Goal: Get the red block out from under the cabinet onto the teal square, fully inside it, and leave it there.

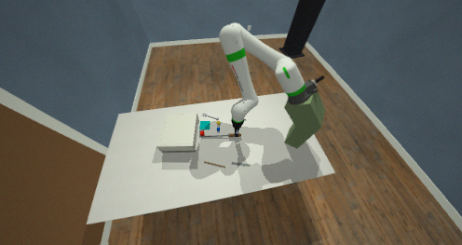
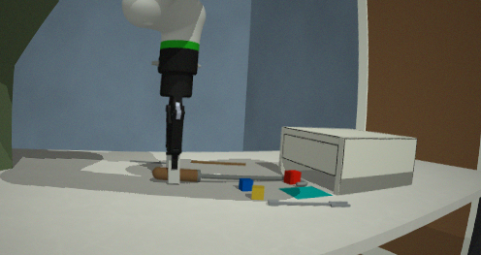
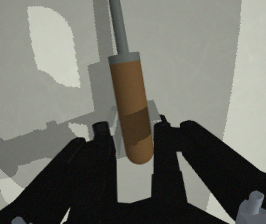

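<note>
The red block (image 1: 202,133) (image 2: 292,176) is on the table just outside the cabinet's closed drawer front, beside the teal square (image 1: 205,125) (image 2: 305,193) and not on it. My gripper (image 1: 237,134) (image 2: 174,175) (image 3: 134,114) is shut on the brown handle (image 2: 160,174) (image 3: 126,82) of a long tool lying low at the table. Its thin grey rod (image 1: 216,136) (image 2: 233,176) (image 3: 118,25) reaches to the red block. The rod's curved grey end (image 2: 302,183) shows at the block's cabinet side; the block partly hides it.
The white cabinet (image 1: 178,130) (image 2: 378,153) stands behind the block. A blue block (image 1: 218,129) (image 2: 245,184) and a yellow block (image 1: 218,123) (image 2: 258,193) stand between gripper and square. A grey wrench-like bar (image 1: 210,116) (image 2: 310,204) lies past the square. A brown stick (image 1: 214,164) (image 2: 218,163) lies opposite.
</note>
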You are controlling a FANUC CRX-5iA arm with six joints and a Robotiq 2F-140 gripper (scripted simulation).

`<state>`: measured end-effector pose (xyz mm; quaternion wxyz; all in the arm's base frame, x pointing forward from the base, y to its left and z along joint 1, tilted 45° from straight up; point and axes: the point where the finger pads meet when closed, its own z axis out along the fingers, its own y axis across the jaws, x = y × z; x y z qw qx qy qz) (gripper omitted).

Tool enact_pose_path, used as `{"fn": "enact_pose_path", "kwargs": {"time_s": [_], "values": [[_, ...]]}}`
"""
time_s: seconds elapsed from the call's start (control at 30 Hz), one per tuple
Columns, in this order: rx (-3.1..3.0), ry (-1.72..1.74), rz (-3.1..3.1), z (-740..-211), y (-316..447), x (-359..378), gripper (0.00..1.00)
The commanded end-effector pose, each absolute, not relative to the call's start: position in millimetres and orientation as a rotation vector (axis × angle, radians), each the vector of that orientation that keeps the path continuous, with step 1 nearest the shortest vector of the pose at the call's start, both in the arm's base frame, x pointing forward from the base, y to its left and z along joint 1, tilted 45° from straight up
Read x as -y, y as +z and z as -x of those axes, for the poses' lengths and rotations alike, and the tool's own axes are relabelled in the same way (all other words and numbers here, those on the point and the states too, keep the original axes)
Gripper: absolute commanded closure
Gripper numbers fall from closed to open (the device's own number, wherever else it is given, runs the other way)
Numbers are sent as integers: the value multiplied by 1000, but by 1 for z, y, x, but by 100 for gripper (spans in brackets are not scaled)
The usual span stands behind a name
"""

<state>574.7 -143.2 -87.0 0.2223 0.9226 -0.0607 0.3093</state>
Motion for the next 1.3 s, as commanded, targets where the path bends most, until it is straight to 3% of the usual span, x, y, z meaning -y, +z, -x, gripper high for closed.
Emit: {"fn": "enact_pose_path", "kwargs": {"time_s": [0.0,1.27], "values": [[168,855,-2549,-575,-87,143,100],[167,855,-2549,-562,-78,173,100]]}}
